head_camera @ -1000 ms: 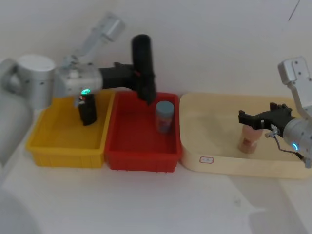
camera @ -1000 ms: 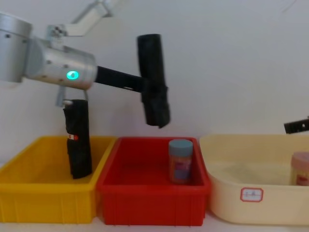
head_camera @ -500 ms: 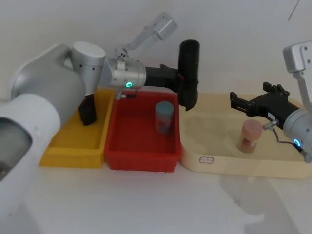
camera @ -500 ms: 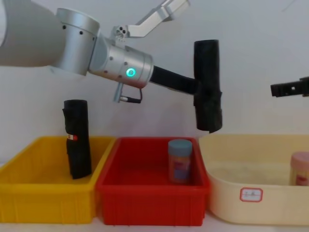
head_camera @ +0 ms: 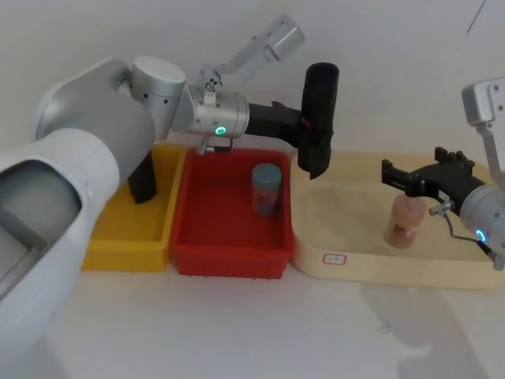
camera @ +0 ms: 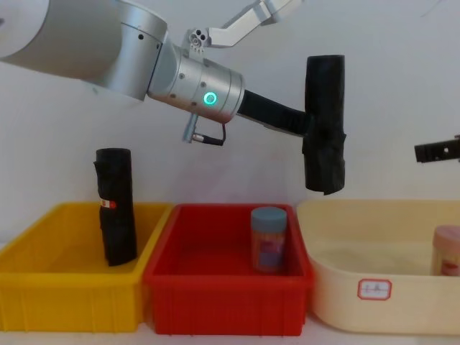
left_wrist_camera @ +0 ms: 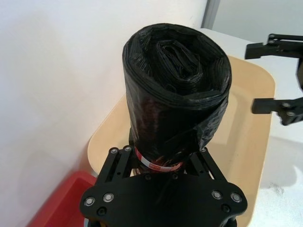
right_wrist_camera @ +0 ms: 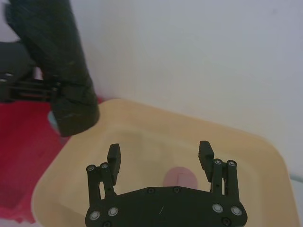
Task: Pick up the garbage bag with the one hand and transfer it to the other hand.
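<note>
Head view: the left gripper (head_camera: 309, 133) has its fingers clamped on the bag (head_camera: 320, 95) near mid-length. The roll hangs roughly upright in the air, over where the red bin (head_camera: 229, 260) meets the tray (head_camera: 371, 264). The right gripper (head_camera: 392, 175) hovers over the tray, apart from the bag, fingers spread wide.

Left wrist view: the fingers (left_wrist_camera: 115, 163) pinch the roll at its red-and-white band. The film at the end is creased.

Right wrist view: the bag's lower end (right_wrist_camera: 71, 104) hangs ahead of the open fingers.

Chest view: both ends of the roll stand free of the grip.

Assessment: I judge it light, fairly stiff as a roll, but slick and dentable. I would take a free end, across the roll, clear of the left fingers.
</note>
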Motion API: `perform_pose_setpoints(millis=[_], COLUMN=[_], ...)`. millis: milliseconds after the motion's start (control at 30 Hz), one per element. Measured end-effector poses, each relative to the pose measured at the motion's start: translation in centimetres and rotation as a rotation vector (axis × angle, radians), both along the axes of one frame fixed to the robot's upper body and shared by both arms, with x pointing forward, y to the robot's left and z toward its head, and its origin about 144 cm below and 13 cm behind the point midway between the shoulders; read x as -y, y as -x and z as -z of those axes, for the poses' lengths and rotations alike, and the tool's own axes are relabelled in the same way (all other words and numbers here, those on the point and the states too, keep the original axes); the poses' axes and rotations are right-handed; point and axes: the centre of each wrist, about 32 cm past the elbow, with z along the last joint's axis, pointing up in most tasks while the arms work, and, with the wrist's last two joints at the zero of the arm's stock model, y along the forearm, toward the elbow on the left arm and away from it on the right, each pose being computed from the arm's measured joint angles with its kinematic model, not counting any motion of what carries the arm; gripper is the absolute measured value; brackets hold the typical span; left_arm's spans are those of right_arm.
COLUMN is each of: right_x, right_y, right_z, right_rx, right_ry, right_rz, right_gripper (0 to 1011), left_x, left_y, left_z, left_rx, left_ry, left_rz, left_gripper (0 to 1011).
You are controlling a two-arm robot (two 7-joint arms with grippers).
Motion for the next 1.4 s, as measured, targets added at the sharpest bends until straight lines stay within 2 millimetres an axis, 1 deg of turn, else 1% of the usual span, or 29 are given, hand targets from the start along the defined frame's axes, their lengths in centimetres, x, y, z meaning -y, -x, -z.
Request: perform_pose_setpoints(millis=[267, 633, 967, 1400], right_x=[0.0, -0.8, -1.3, -1.9], right_y=[-0.9, -1.4, -0.8, -0.6], right_z=[0.4, 0.0, -1.2, -2.6], right_rx=[-0.010, 0.058, 0.138, 0.171], right_ry=[0.010, 0.016, -0.002, -0.052], right_rz=[0.037, 0.036, -0.025, -0.126], right_gripper=[1001, 1001, 1001, 1001], left_x=[0.2, 0.3, 0.4, 0.4], left_y=[0.0, -0.1, -0.1, -0.1], left_z=[-0.3, -0.5, -0.6, -0.6], left_rx=[0.001, 0.002, 0.004, 0.004], left_ry=[-0.007, -0.013, -0.016, -0.017], left_rz=[0.005, 0.009, 0.010, 0.011], left_gripper=[411, 411, 411, 411])
